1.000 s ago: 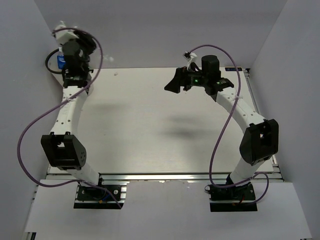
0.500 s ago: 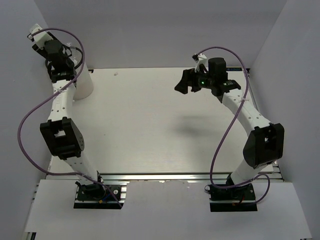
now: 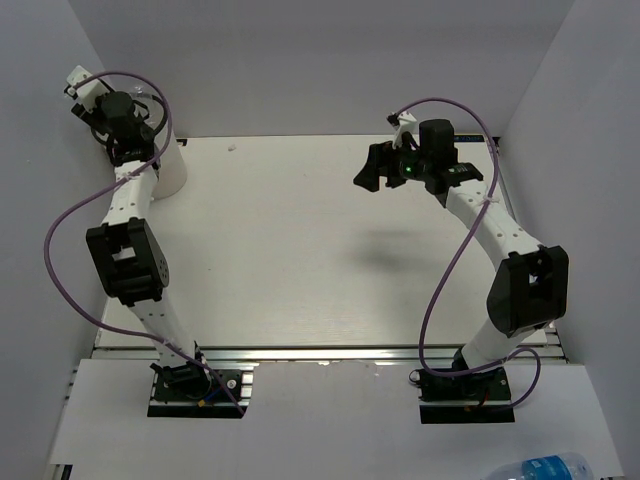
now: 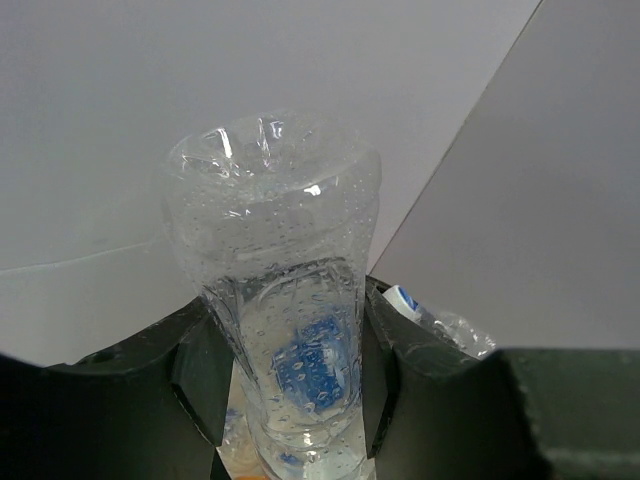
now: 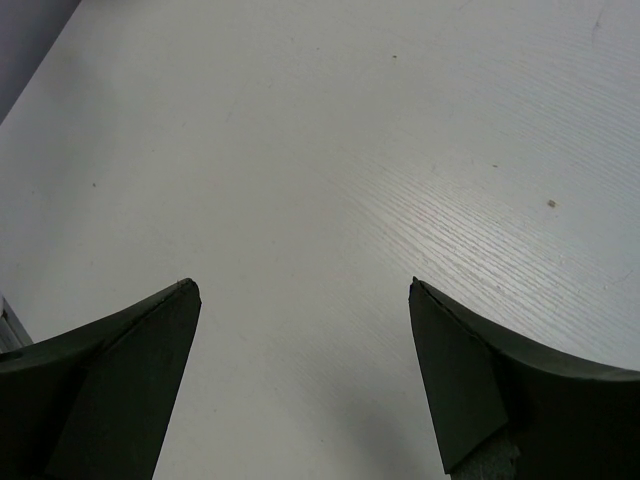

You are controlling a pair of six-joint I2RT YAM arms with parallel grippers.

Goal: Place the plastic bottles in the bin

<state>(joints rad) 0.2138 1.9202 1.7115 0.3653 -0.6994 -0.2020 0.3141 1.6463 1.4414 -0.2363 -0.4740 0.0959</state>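
One clear bottle (image 4: 275, 250) gripped, blue-capped bottle (image 4: 408, 300) perhaps inside bin (image 3: 175, 172)

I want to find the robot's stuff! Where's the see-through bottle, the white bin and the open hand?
clear bottle (image 4: 280, 270): left wrist view, on its wet middle.
white bin (image 3: 172, 172): top view, on its side wall.
right hand (image 5: 302, 287): right wrist view, midway between its open fingertips.

The clear round plastic bottle (image 4: 275, 260), centre of the left wrist view, is colourless, dotted with tiny water drops; blue shows through it. The tall cylindrical bin (image 3: 175, 170), upper left from above, is plain white. The flat table (image 5: 320, 150) is white with fine grain lines.
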